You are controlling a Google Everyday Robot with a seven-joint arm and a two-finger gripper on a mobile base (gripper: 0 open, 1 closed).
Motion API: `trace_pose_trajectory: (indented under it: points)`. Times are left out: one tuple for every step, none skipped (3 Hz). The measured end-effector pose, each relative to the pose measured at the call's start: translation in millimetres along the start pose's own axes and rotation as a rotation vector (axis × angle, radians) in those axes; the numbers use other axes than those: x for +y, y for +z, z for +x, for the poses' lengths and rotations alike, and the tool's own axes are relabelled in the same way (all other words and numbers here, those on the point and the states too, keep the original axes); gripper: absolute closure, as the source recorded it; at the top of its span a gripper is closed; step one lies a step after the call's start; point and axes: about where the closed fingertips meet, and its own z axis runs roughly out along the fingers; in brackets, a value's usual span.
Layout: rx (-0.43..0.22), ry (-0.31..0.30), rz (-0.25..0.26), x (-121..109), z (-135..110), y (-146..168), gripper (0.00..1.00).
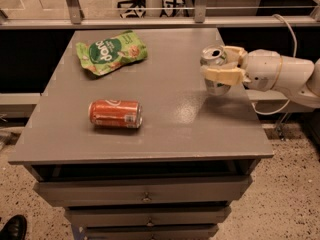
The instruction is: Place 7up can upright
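The 7up can [214, 73], silver with its opened top facing up, stands upright at the right side of the grey table [155, 134], with its base at or just above the tabletop. My gripper [221, 64] comes in from the right on a white arm [280, 76], and its cream fingers [223, 75] are closed around the can's upper half.
An orange-red soda can [115, 113] lies on its side at the left front of the table. A green snack bag [111, 51] lies at the back left. The table's right edge runs just below my arm. Drawers sit under the tabletop.
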Motion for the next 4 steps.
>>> trace_pose_trajectory:
  points:
    - [-0.034, 0.059, -0.002, 2.7, 13.1, 1.8, 1.00]
    - [-0.083, 0.147, 0.017, 1.5, 27.5, 2.7, 0.85]
    - [-0.102, 0.180, 0.032, -0.4, 30.3, 1.5, 0.54]
    - [-0.102, 0.180, 0.032, -0.6, 28.8, 1.5, 0.30]
